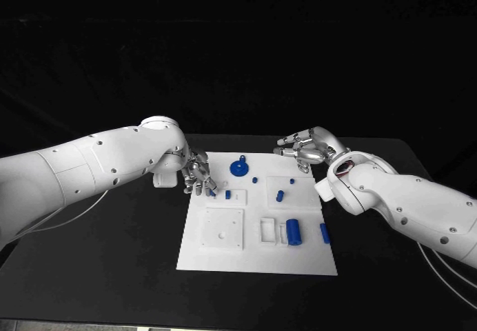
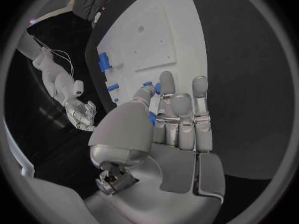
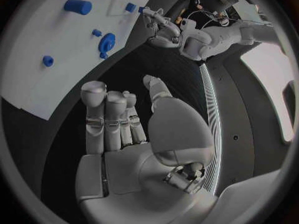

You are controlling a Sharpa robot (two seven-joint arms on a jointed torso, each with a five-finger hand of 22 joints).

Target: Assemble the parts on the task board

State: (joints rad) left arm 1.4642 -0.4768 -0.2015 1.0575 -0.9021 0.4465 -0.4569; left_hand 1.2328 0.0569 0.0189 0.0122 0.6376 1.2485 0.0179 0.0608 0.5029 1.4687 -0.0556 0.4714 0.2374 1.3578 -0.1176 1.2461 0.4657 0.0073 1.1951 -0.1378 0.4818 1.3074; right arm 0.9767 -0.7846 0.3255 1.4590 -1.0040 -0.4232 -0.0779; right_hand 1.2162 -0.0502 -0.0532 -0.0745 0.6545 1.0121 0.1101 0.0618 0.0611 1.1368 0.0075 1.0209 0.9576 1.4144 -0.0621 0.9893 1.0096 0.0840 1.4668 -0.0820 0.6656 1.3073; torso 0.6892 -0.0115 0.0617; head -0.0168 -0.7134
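The white task board (image 1: 256,256) lies mid-table. On it are a round blue disc (image 1: 238,167), small blue pegs (image 1: 256,181) (image 1: 280,196), a blue cylinder (image 1: 293,230) and a blue bar (image 1: 325,233). My left hand (image 1: 197,176) hovers over the board's left edge. It pinches a small blue part (image 2: 152,118) between thumb and a finger, beside another small piece (image 1: 227,195). My right hand (image 1: 306,148) is at the board's far right corner, fingers apart from the thumb, holding nothing. The right wrist view shows that hand (image 3: 118,124), the disc (image 3: 106,42) and the cylinder (image 3: 77,6).
Raised white square fixtures (image 1: 222,227) (image 1: 268,229) sit on the near half of the board. Black tabletop (image 1: 99,262) surrounds the board on all sides. The left wrist view shows my right hand (image 2: 81,113) across the board (image 2: 149,40).
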